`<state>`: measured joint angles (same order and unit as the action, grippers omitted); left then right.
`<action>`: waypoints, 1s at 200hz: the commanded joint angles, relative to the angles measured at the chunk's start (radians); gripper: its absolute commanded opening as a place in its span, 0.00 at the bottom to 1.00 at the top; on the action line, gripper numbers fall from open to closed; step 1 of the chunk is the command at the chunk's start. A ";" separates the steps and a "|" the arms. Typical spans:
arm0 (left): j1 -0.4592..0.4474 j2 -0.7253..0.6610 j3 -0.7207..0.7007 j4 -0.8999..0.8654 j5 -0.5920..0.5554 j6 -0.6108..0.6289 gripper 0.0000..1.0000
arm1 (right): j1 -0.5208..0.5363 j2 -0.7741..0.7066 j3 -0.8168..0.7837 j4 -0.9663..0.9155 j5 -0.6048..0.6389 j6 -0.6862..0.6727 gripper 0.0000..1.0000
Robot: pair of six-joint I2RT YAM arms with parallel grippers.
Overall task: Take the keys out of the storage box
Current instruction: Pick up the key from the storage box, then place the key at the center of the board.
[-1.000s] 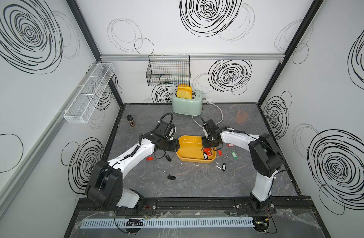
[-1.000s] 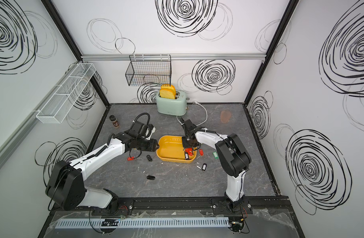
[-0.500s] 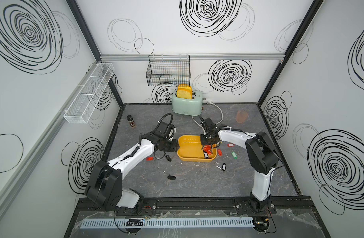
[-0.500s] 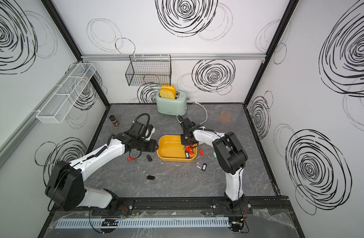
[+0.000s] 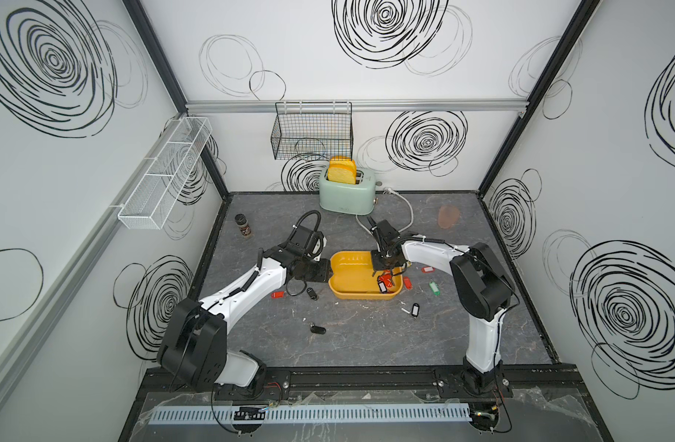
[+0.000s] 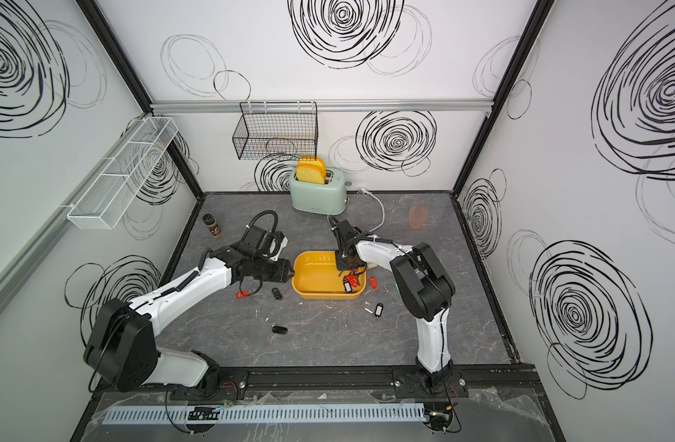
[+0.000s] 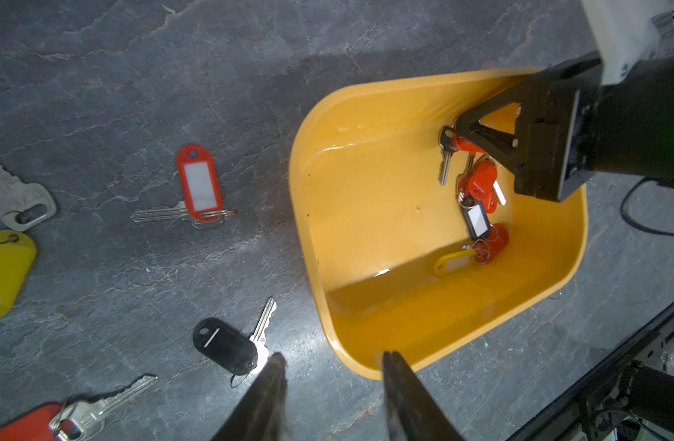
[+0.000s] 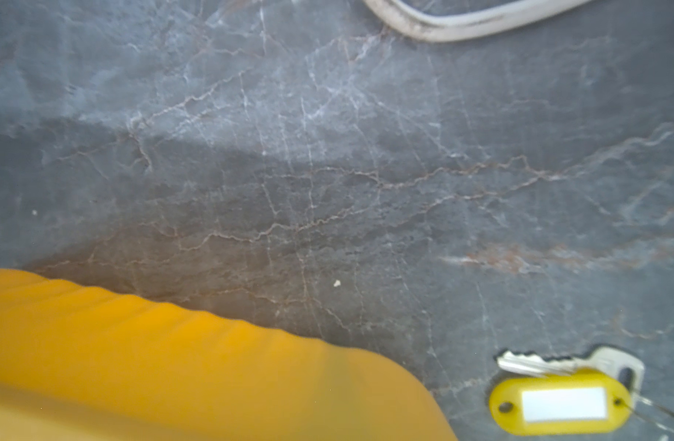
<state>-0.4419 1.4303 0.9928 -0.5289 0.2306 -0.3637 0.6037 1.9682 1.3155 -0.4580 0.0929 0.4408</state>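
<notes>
The right pincer (image 7: 458, 131) is closed, tips on a red-tagged key (image 7: 447, 152) in the storage box (image 5: 351, 275), a true pinch not discernible. In a top view the other keys (image 5: 383, 285) string from it toward 6 o'clock along the box's 3 o'clock end; the half-open, empty left pincer (image 5: 327, 270) sits at its 9 o'clock end.

The storage box (image 5: 357, 295) is yellow, the keys (image 7: 478, 187) carry red, black and yellow tags, the table (image 5: 366, 344) is veined grey.
</notes>
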 commanded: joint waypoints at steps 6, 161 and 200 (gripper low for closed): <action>0.010 0.005 0.011 -0.005 -0.010 -0.004 0.46 | 0.017 0.000 0.031 -0.030 0.034 -0.009 0.02; -0.071 0.012 0.081 0.037 0.049 0.030 0.48 | -0.012 -0.442 -0.125 -0.105 0.022 0.004 0.00; -0.139 0.037 0.115 0.047 0.088 0.067 0.49 | -0.091 -0.610 -0.221 -0.165 0.066 0.056 0.00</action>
<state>-0.5461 1.4395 1.0573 -0.5213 0.2771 -0.3325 0.5606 1.4555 1.1408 -0.5446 0.1169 0.4400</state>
